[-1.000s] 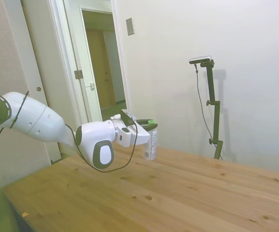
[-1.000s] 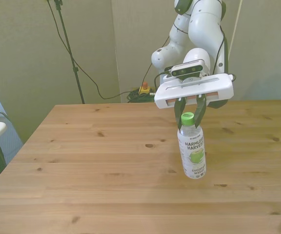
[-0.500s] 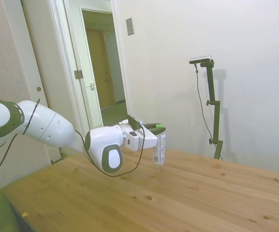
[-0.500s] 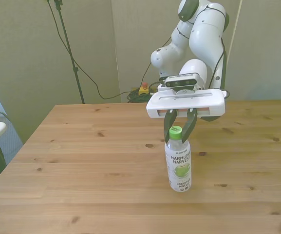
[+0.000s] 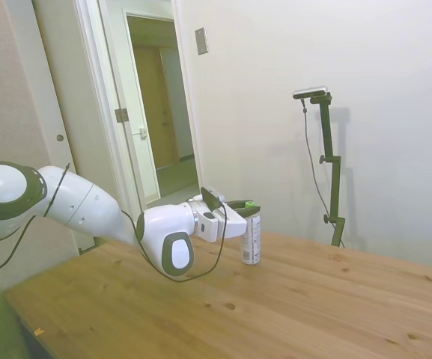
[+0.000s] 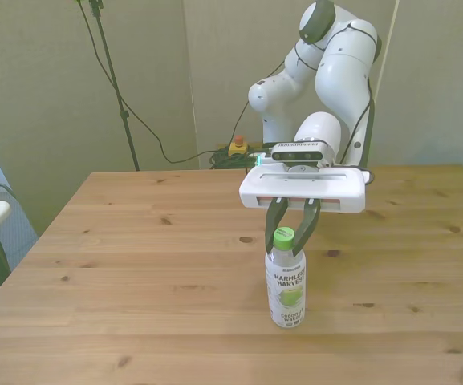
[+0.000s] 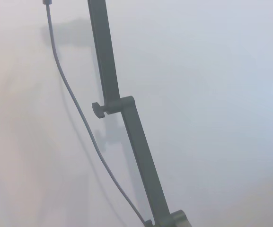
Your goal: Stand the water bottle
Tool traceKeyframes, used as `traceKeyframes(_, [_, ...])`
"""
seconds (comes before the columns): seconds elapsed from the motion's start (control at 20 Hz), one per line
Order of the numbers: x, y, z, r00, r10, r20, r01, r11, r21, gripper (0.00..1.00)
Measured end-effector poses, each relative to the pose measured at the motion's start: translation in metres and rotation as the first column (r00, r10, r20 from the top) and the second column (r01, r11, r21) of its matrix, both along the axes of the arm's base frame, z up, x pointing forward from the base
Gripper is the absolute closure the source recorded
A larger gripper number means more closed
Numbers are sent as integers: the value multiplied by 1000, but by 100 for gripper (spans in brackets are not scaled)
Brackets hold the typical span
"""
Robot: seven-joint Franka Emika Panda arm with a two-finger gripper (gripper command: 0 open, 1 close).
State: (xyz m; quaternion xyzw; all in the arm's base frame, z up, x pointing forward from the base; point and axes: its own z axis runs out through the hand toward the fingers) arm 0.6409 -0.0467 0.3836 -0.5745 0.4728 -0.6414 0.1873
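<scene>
Bottle: the water bottle stands upright on the wooden worktop, its base resting on the planks, near the middle and toward the front view's right. Its clear plastic body carries a pale label band with green print, under a green screw cap; what is inside cannot be made out. The jaws sit narrowly spread around the cap and neck, gripping there. Bare knotted wood lies all around, edges well apart from the bottle.
</scene>
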Motion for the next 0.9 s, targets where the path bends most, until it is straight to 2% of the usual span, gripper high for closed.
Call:
traceKeyframes(0.7, [-1,6,1,1000,8,-1,-8,1000,-9,0])
traceKeyframes(0.9, [-7,12,11,1000,16,6,-16,1000,2,0])
